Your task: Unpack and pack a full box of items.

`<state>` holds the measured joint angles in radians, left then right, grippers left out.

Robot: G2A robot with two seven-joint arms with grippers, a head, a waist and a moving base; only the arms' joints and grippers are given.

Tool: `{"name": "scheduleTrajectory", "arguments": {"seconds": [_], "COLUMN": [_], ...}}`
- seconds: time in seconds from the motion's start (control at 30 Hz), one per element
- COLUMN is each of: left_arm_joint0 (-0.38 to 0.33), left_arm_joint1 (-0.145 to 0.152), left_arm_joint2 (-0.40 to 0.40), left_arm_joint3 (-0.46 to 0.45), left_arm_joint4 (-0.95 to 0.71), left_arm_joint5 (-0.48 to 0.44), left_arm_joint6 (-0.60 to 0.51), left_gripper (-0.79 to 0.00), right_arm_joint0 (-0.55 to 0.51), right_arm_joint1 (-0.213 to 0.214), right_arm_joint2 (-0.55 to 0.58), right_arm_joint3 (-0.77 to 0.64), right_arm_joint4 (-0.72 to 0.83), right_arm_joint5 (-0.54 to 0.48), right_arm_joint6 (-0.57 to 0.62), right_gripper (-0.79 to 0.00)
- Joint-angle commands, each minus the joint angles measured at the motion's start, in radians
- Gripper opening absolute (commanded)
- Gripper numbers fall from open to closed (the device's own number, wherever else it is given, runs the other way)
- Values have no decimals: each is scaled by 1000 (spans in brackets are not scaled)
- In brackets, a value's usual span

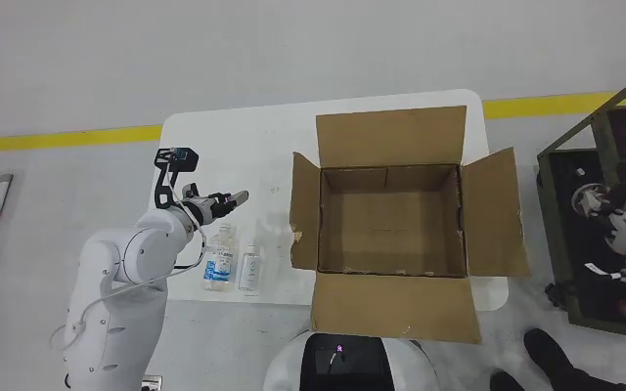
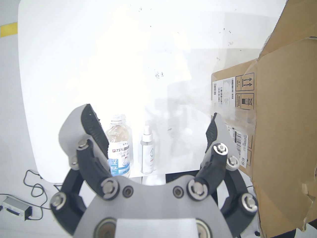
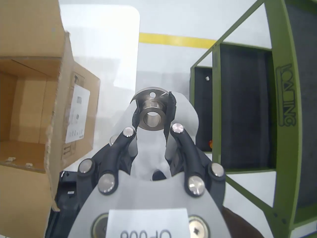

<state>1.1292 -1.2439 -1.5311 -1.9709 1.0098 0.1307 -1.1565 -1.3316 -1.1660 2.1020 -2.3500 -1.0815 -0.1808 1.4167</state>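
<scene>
While the left claw is hanging with its fingers spread wide above the left half of the tabletop, the right claw is pinching a metal flanged bushing beyond the right edge, over a green cart. The cardboard box is sitting open at the right end, flaps folded outward, its brown floor showing. A clear bottle with a blue label and a small spray bottle are resting just beside each other by the front edge, toward the left corner, close to the left claw.
</scene>
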Motion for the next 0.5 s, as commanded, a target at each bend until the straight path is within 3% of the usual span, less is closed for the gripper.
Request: {"name": "scheduleTrajectory", "arguments": {"seconds": [0.0,0.2,0.47], "left_arm_joint0": [0,0,0], "left_arm_joint1": [0,0,0], "left_arm_joint2": [0,0,0], "left_arm_joint3": [0,0,0], "left_arm_joint4": [0,0,0], "left_arm_joint5": [0,0,0], "left_arm_joint6": [0,0,0], "left_gripper": [0,0,0], "right_arm_joint0": [-65,-248,-421], "right_arm_joint1": [-3,-16,-30], "right_arm_joint2": [18,36,-67], "right_arm_joint3": [0,0,0], "right_arm_joint4": [20,63,14], "right_arm_joint5": [1,34,57], "right_arm_joint6": [-7,-97,-253], "right_gripper": [-785,-785,-785]}}
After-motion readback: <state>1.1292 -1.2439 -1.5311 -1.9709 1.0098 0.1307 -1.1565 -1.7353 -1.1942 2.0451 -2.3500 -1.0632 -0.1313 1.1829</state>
